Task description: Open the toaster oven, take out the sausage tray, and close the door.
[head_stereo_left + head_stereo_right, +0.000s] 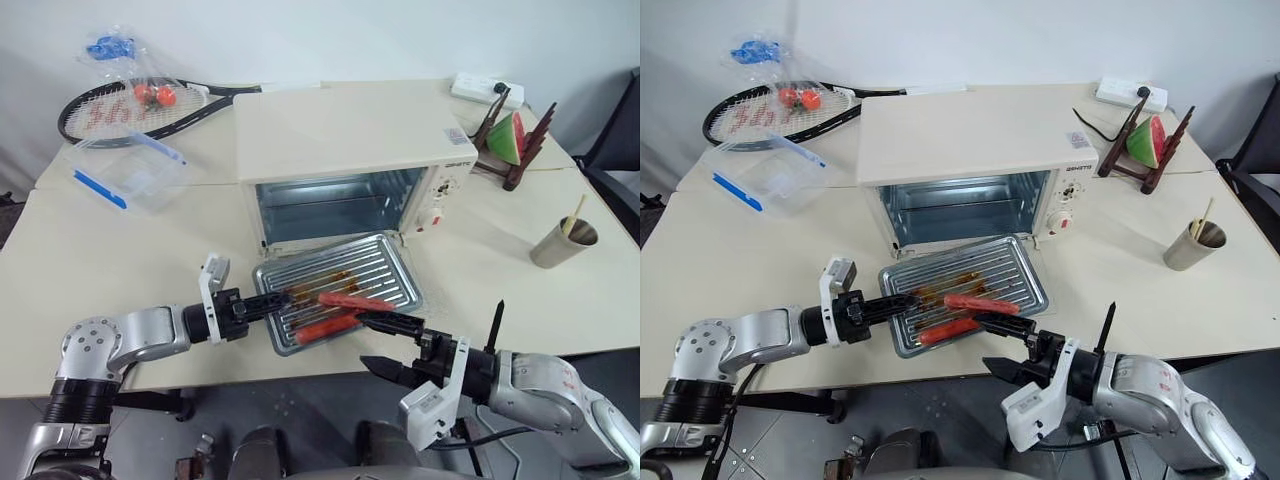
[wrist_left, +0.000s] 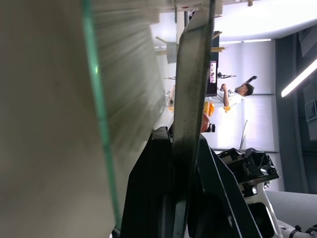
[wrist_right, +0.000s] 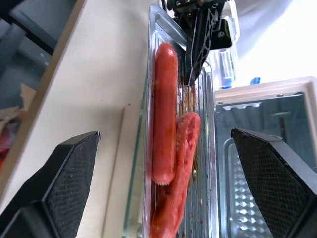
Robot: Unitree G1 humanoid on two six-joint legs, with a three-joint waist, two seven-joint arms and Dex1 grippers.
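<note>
Sausages (image 1: pixel 340 312), two red ones, lie lengthwise on the sausage tray (image 1: pixel 385 262), a ribbed silver tray with brown grease marks that rests on the lowered glass door (image 3: pixel 132 198) in front of the toaster oven (image 1: pixel 340 130). The oven's cavity stands open and bare behind the tray, with the red-tipped knob (image 1: pixel 436 217) on the control panel at its right.

At the tray's left edge, the left gripper (image 1: pixel 285 297) has its black fingers pressed together on the tray's rim; the left wrist view shows the thin metal edge pinched between the two fingers (image 2: pixel 148 198). From the right wrist view, that same gripper reaches in at the far end of the tray, its tips beside the end of one sausage.

The right gripper (image 1: pixel 388 342) sits at the tray's near right corner, off the table's front edge. Its fingers are spread wide: one lies near the tray's near edge just beside the sausages, the other hangs lower, apart from the tray. In its wrist view both fingers (image 3: pixel 69 183) stand far apart with the tray and sausages between them, nothing gripped.

Farther out on the cream table (image 1: pixel 100 260), a clear plastic box with blue clips (image 1: pixel 128 172) sits to the left of the oven, and a tennis racket (image 1: pixel 135 108) lies behind it with two tomatoes (image 1: pixel 153 95) on its strings. To the right stand a watermelon slice on a wooden rack (image 1: pixel 510 140), a white power strip (image 1: pixel 485 88) and a metal cup (image 1: pixel 562 243).
</note>
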